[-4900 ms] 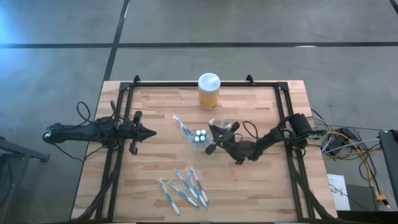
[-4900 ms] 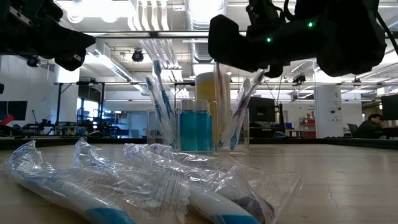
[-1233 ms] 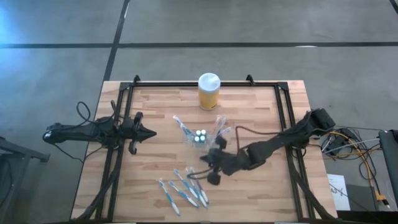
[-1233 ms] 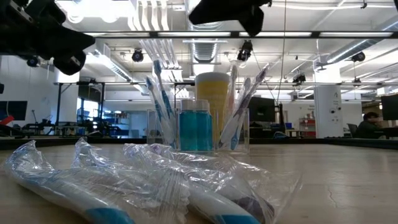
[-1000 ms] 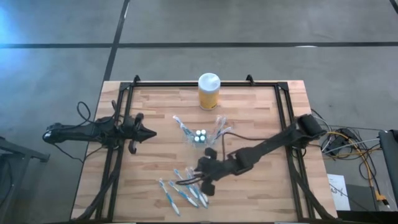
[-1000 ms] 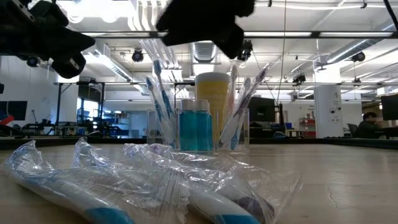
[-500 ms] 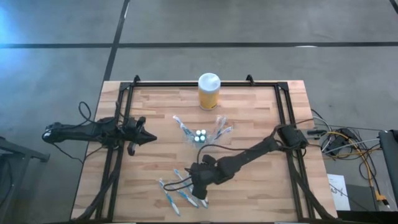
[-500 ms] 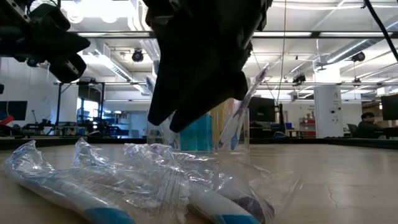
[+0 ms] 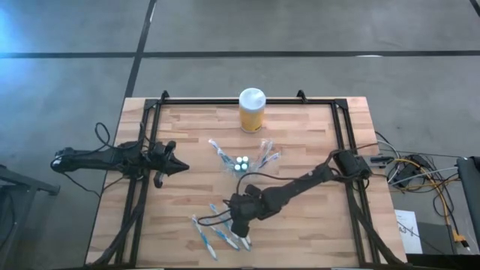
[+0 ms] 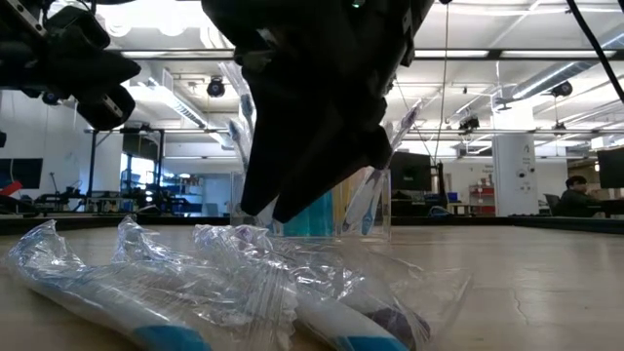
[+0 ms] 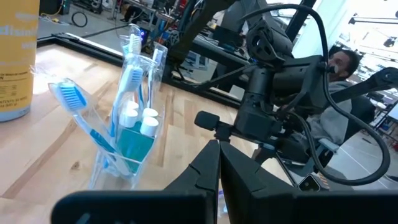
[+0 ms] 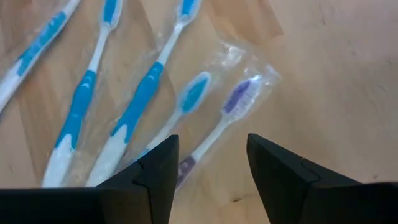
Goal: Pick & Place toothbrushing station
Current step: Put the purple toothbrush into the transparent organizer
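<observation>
the right tool point(image 12: 208, 163) hangs with its fingers partly open and holding nothing, just above the wrapped toothbrushes point(image 9: 219, 229) lying flat on the desk point(image 9: 300, 225), on the near side of the clear holder point(image 9: 240, 165). the holder stands mid-desk with upright brushes and white-capped tubes point(image 11: 140, 118) inside. the left tool point(image 9: 180, 166) waits pinched shut, well left of the holder.

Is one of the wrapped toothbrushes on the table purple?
Yes, the right wrist view shows one purple toothbrush beside the blue toothbrushes.
</observation>
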Controlling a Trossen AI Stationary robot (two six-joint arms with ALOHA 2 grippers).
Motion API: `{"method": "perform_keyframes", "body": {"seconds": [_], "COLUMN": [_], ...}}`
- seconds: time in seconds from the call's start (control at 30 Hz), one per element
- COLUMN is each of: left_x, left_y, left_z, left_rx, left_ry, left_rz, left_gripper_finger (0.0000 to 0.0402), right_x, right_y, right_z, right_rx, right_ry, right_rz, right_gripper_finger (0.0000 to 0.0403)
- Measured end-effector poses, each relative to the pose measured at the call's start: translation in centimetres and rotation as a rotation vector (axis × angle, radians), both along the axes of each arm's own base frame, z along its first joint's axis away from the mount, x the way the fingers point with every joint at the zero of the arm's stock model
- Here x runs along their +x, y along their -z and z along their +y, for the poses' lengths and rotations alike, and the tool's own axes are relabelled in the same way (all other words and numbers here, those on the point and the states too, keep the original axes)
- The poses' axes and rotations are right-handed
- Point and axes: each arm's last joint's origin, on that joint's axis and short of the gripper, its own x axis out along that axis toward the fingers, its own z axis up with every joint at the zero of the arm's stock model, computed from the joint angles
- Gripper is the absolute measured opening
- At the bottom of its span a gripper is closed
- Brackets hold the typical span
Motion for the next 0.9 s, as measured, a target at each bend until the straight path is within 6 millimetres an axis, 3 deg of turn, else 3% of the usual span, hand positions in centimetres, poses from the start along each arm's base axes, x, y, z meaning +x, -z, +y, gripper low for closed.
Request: {"method": "perform_keyframes", "body": {"seconds": [0.4, 0.6, 0.73, 0.9], "left_x": [0.0, 0.0, 0.0, 0.0], "left_y": [0.0, 0.0, 0.0, 0.0], "left_z": [0.0, 0.0, 0.0, 0.0], "left_rx": [0.009, 0.009, 0.016, 0.037], "left_ry": [-0.001, -0.001, -0.001, 0.002], "left_rz": [0.000, 0.000, 0.000, -0.003], "left_gripper_finger": [0.0016, 0.0016, 0.0016, 0.0016], "right_x": [0.3, 0.4, 0.3, 0.3], "right_y": [2.6, 2.6, 2.5, 2.5], "right_z": [0.2, 0.1, 0.1, -0.1], "right_rx": [0.015, 0.006, -0.014, -0.084], "right_ry": [-0.012, -0.011, -0.037, -0.056], "right_rz": [0.042, 0.042, 0.047, 0.044], "right_gripper_finger": [0.0178, 0.0166, 0.0133, 0.0061]}}
